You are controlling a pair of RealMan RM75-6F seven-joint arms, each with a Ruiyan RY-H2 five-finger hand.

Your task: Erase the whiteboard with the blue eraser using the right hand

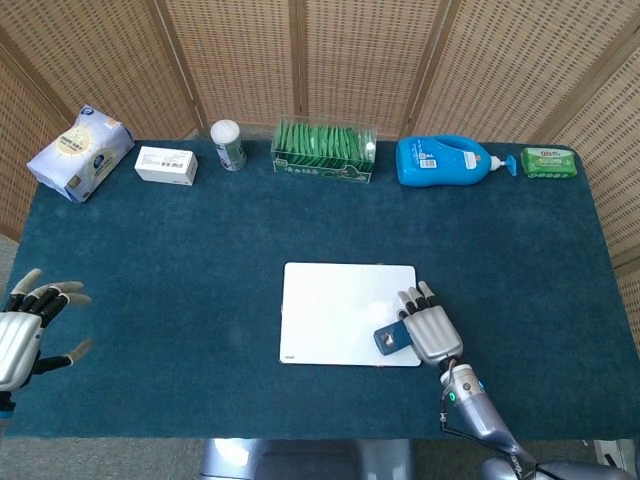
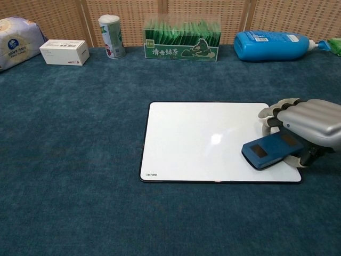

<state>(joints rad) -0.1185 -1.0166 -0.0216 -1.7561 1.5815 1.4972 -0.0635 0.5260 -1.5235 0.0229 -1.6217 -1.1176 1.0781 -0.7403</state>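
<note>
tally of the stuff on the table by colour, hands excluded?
White: 4 – bag, box, can, whiteboard
Green: 2 – tea box, wipes
Blue: 2 – bottle, eraser
Total: 8

Blue eraser point(image 2: 272, 150), white whiteboard point(image 2: 202, 140), teal table point(image 2: 80, 138), silver right hand point(image 2: 311, 125).
</note>
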